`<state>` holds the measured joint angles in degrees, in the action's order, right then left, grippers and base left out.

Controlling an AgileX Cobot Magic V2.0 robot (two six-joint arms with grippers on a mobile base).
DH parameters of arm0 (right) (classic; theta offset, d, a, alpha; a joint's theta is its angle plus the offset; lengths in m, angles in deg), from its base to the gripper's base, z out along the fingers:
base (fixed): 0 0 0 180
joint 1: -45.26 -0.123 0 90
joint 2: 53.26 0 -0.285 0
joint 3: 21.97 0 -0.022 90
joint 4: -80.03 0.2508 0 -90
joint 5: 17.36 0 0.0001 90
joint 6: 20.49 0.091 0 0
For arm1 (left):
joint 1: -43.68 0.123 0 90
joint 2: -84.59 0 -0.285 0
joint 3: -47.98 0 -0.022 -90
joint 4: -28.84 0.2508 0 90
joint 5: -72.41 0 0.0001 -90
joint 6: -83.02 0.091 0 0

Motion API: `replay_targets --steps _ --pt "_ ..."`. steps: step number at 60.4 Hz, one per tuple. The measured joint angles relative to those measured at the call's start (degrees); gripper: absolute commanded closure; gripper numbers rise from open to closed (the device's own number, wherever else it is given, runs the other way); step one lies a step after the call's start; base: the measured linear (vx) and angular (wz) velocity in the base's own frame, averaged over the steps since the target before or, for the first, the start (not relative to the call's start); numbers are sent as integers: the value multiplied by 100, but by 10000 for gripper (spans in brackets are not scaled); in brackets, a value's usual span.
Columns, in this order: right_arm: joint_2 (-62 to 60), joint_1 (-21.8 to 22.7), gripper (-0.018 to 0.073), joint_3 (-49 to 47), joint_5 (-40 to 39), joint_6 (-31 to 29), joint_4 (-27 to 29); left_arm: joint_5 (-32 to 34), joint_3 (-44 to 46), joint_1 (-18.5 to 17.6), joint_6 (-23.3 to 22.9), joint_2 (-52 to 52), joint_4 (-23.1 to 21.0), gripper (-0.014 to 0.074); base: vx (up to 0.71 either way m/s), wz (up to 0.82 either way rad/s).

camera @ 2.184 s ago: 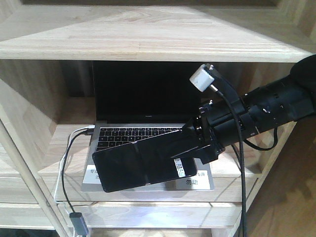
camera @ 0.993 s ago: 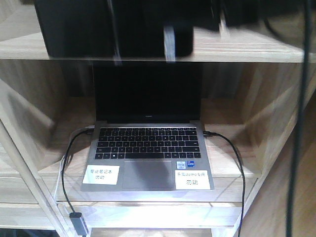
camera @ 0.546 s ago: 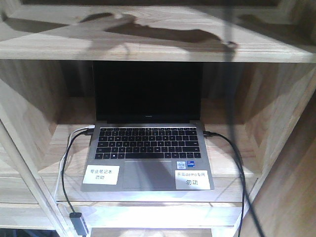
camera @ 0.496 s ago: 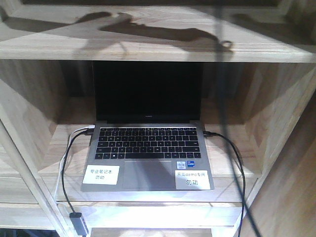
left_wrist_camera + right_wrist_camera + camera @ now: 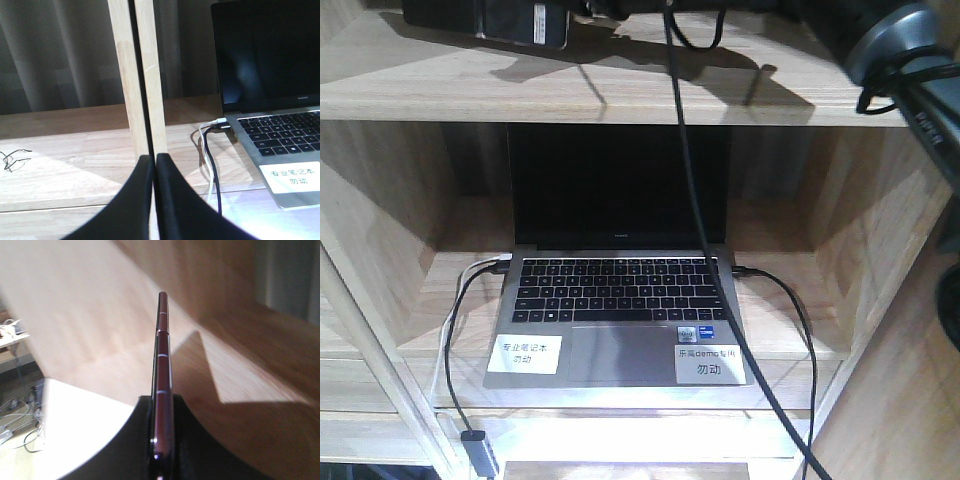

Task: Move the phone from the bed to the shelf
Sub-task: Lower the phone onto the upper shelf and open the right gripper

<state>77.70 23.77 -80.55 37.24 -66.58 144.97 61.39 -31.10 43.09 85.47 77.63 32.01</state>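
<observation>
Pale wood shelf [image 5: 620, 95]: phone [image 5: 485, 22] is up over its top plank, at the top edge of the front view, carried by the right arm. Right end effector [image 5: 162, 440] pinches the phone edge-on, pinkish rim showing. Left end effector [image 5: 154, 200] is pressed together, empty, low beside the laptop [image 5: 618, 300]. Contact with the plank can't be told. Judgement: lower flat until the phone rests on the wood, release only then, withdraw straight back, and keep the dangling cable [image 5: 685, 150] off the laptop.
</observation>
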Motion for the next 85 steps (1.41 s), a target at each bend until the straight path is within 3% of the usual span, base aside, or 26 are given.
replay_targets --steps 28,42,49,73,77,85 --pt "56 0 541 0 -212 39 -223 0 0 0 0 0 0 596 0 0" --pt "56 0 468 -6 -273 44 -395 0 0 0 0 0 0 596 0 0" --pt "56 0 384 -29 -287 44 -541 0 0 0 0 0 0 596 0 0" --pt "51 0 -127 -32 -625 44 -1169 0 0 0 0 0 0 596 0 0" --pt "40 0 -170 -32 -654 44 -1295 0 0 0 0 0 0 596 0 0" --pt "21 0 -165 -32 -666 44 -1405 0 0 0 0 0 0 596 0 0"
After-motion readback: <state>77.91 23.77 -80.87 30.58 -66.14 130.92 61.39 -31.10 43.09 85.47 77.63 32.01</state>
